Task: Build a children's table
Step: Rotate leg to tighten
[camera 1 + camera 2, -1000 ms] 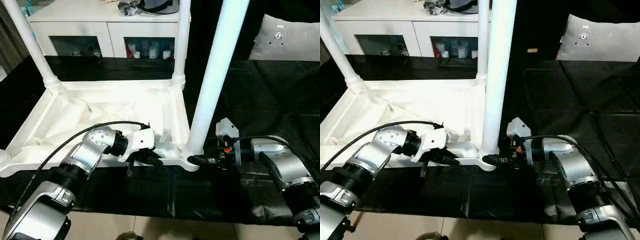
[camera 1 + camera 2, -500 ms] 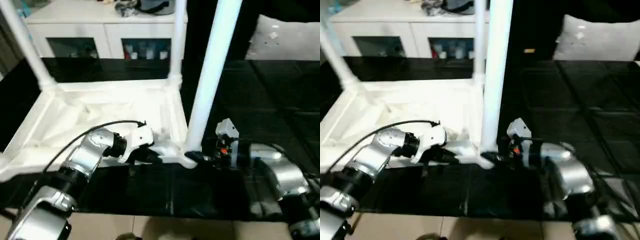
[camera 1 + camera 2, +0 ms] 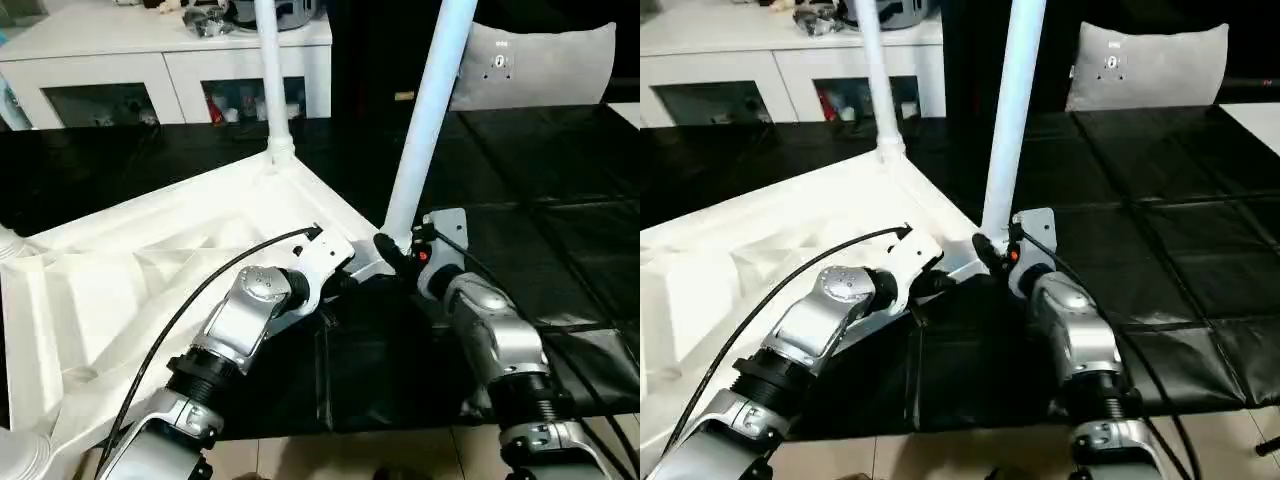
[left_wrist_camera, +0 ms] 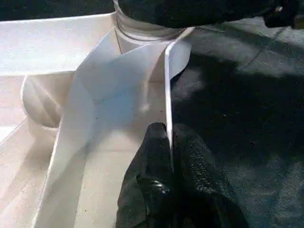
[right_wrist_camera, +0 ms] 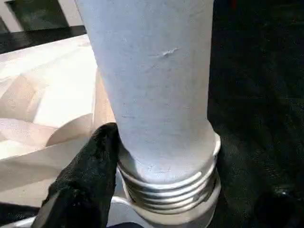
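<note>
Work table (image 3: 560,230): large, black-covered, carrying the whole job.
Tabletop (image 3: 130,270): white, upside down with its ribbed underside up, lying on the black cover in front of the robot. A second ago its near edge ran straight across the head views; now it sits at an angle, one corner pointing at the robot. The background has shifted as well, so part of this may be the camera's own move.
Cabinet (image 3: 120,60): one white cabinet behind the work table, standing further left in the head views than it did a second ago.
Cushion (image 3: 535,60): one grey cushion, far right.
Legs, count: at least three standing upright in corner sockets.
Near leg (image 3: 425,120): at the corner closest to the robot, between the two grippers; its ribbed collar (image 5: 166,190) is seated in the socket.
Far leg (image 3: 272,80): at the corner behind.
Right arm: forearm reaches forward and inward, more end-on than a second ago.
Right gripper (image 3: 392,255): closed around the base of the near leg, a black finger (image 5: 80,185) pressed to its collar.
Left arm: bent, forearm angled up toward the same corner.
Left gripper (image 4: 169,156): pinching the tabletop's thin rim wall, one finger (image 4: 152,166) inside and one outside.
</note>
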